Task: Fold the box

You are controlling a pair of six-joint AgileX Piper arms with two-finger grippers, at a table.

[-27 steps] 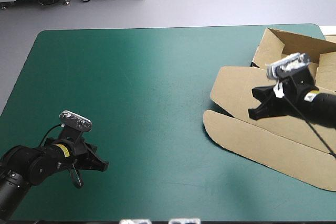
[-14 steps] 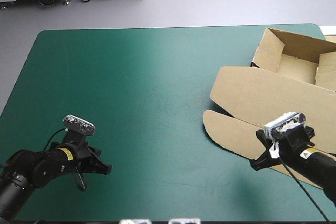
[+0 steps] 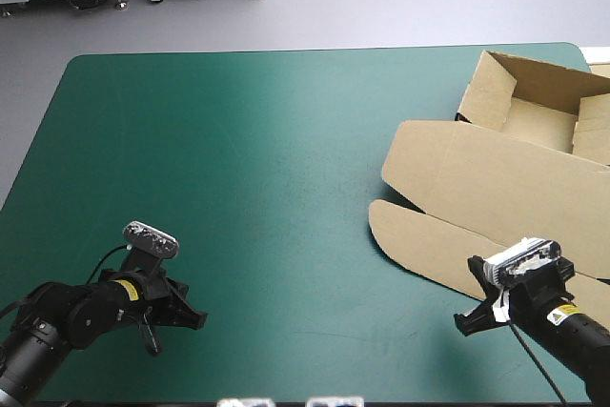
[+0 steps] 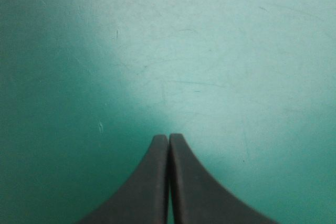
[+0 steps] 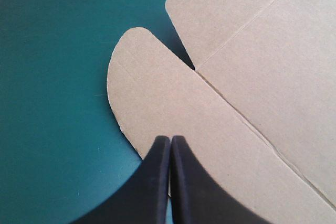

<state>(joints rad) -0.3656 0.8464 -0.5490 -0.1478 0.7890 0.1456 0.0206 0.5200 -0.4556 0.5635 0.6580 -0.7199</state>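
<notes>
The brown box (image 3: 496, 178) lies at the table's right side. Its walls are raised into an open tray (image 3: 534, 102) at the far right, and the lid and its rounded flap (image 3: 410, 235) lie flat. My right gripper (image 3: 465, 321) is shut and holds nothing, low by the lid's near edge. In the right wrist view its tip (image 5: 170, 140) sits over the edge of the rounded flap (image 5: 142, 82). My left gripper (image 3: 195, 317) is shut and holds nothing at the near left, far from the box. The left wrist view shows its tip (image 4: 168, 138) over bare cover.
The teal-green cover (image 3: 248, 159) stretches between the two grippers. Both arms are close to the table's near edge. The box runs out past the right edge of the high view. A pale strip of board (image 3: 600, 69) shows by the far right corner.
My right arm has drawn back from above the box's lid to the table's near edge, and is now low beside the lid's flap. The left gripper has crept slightly right and nearer.
</notes>
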